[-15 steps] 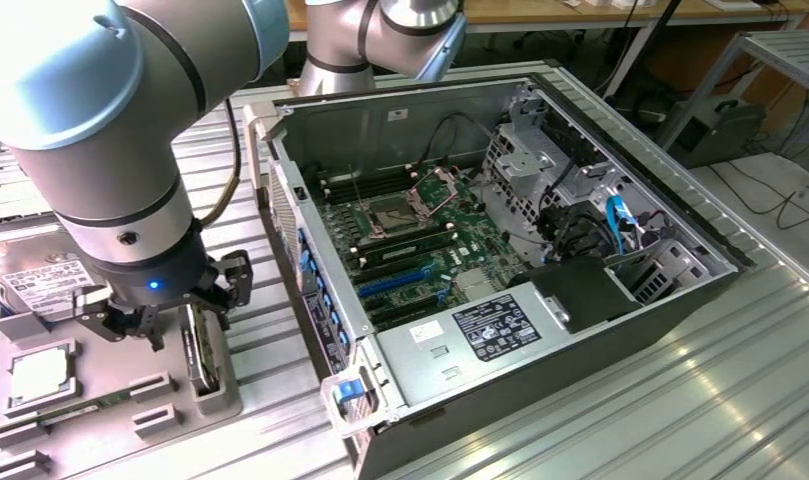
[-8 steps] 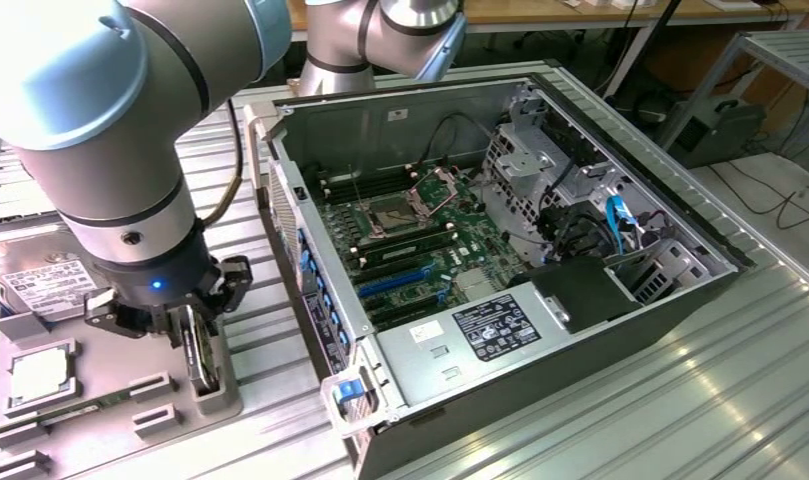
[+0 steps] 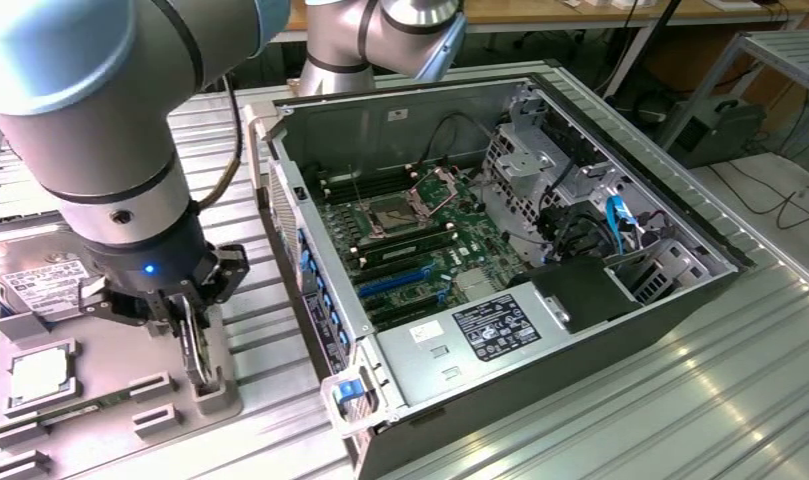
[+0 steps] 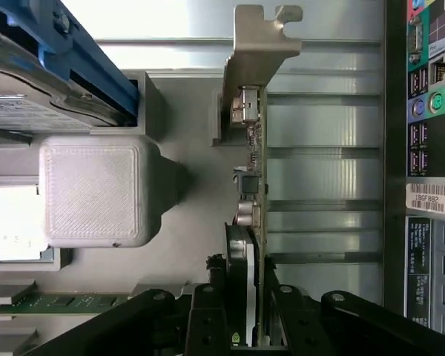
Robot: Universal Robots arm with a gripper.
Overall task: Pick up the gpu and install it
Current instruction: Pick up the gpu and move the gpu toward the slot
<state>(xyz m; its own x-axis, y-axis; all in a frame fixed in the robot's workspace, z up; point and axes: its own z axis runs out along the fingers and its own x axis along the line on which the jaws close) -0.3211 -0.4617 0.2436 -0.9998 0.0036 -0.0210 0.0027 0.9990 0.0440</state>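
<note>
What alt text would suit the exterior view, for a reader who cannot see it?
A robot arm's gripper sits over the gpu, which stands on edge in a grey parts tray. On the exterior view's right lies an open computer case, its motherboard exposed.

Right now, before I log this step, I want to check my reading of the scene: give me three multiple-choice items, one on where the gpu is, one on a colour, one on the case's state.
1. Where is the gpu? A inside the case; B on the grey tray beside it; C on the floor.
2. Its end bracket is: A silver; B red; C gold.
3. The case is: A closed; B sealed with tape; C open on one side.
Answers: B, it stands on edge on the tray; A, it is bare silver metal; C, the motherboard lies exposed.
</note>
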